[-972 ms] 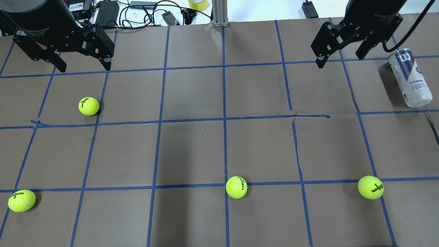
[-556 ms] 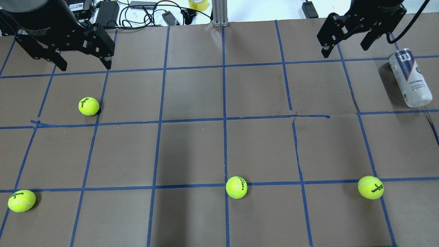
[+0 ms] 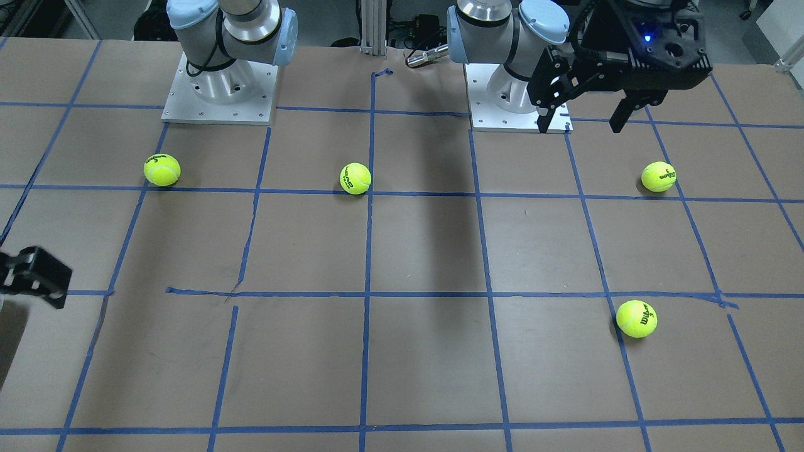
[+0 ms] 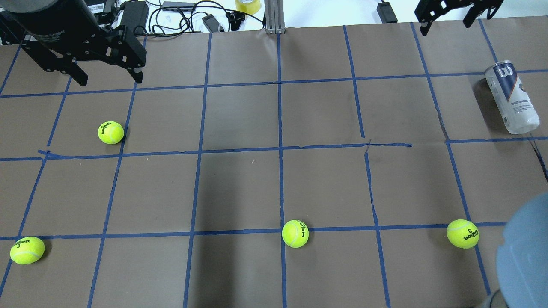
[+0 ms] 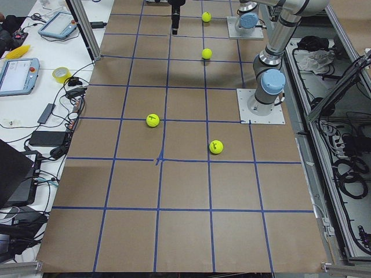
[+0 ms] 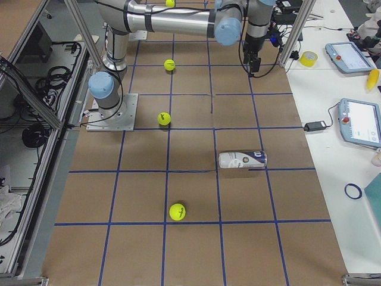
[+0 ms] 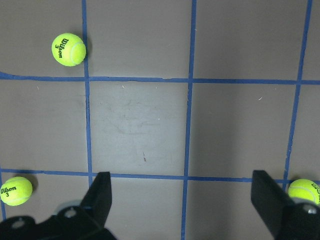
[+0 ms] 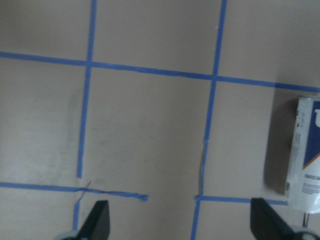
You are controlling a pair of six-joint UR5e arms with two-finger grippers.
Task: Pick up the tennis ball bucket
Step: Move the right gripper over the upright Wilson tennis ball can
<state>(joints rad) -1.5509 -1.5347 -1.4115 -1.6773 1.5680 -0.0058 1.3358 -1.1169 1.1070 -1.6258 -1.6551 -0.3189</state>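
Gaping wide, empty: R gripper (image 4: 445, 23), L gripper (image 4: 110, 80).

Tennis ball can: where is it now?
Overhead view: the can lies on its side at the right edge of the picture, below and right of the open right end effector.

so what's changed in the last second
The right gripper, open, moved up and right to the top edge of the overhead view, and a blue-grey arm joint came in at the lower right. Nothing was grasped. The left gripper barely shifted; the can and the four balls stayed put.
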